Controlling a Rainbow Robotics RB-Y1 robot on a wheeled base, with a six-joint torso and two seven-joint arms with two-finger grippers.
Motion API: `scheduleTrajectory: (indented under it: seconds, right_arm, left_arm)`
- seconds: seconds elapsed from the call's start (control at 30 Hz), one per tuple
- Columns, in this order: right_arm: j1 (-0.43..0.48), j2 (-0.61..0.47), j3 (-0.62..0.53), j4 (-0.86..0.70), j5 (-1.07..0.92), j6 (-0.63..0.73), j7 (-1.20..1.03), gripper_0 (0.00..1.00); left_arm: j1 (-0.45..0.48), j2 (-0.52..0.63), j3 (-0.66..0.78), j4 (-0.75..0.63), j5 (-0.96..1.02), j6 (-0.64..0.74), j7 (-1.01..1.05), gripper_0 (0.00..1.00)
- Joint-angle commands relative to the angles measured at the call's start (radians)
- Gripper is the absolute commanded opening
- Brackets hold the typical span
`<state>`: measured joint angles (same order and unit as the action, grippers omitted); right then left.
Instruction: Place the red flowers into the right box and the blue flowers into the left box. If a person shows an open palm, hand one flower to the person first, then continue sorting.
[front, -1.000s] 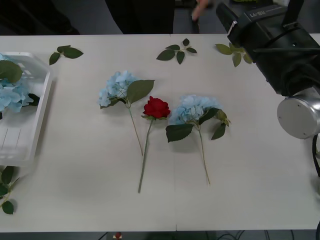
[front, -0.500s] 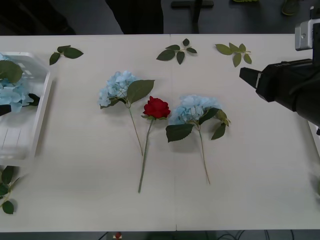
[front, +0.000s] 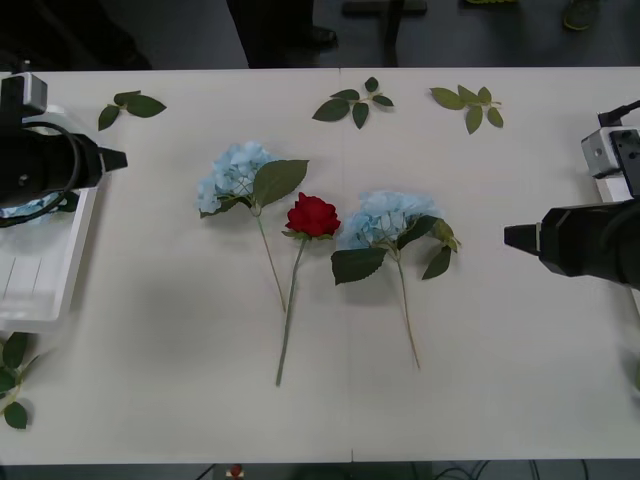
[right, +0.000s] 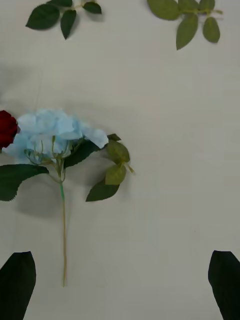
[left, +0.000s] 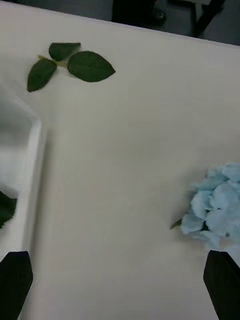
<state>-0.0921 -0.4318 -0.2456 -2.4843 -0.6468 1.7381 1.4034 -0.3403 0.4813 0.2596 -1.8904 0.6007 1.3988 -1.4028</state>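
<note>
White tabletop (front: 180, 340) spreads before us in the front view — on it lie two blue flowers (front: 232, 172) (front: 388, 218) with one red flower (front: 313, 215) between them, and loose leaf sprigs (front: 355, 102) near the far edge. Our left gripper (front: 112, 158) hangs over the left box (front: 60, 285); our right gripper (front: 512, 237) hovers at the table's right side.

From the right wrist we see black fingers (right: 17, 280) spread wide above a blue flower (right: 55, 132).

From the left wrist, fingers (left: 15, 285) likewise apart — box rim (left: 35, 150) beside one, a blue bloom (left: 217, 210) beside the other.
</note>
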Motion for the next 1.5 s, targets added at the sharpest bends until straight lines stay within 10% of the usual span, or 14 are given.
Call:
scheduleTrajectory:
  seconds: [0.03,0.3,0.57,1.0,1.5]
  right_arm:
    - [-0.014,-0.025,0.049,0.051,-0.002,-0.009,-0.066,1.0]
    - [-0.028,-0.079,0.275,0.176,0.159,-0.1,-0.118,1.0]
    - [-0.113,-0.074,0.482,0.383,0.319,-0.23,-0.147,1.0]
    - [-0.198,0.01,0.634,0.57,0.42,-0.331,-0.236,1.0]
    - [-0.199,0.067,0.723,0.665,0.501,-0.377,-0.262,1.0]
  left_arm:
    - [-0.036,-0.076,-0.063,-0.107,-0.091,0.104,0.077,1.0]
    - [-0.036,-0.194,-0.29,-0.233,-0.272,0.256,0.344,1.0]
    - [0.044,-0.214,-0.565,-0.19,-0.525,0.118,0.499,1.0]
    - [-0.006,-0.262,-0.637,0.16,-0.647,-0.256,0.499,1.0]
    - [-0.1,-0.294,-0.718,0.31,-0.696,-0.279,0.493,1.0]
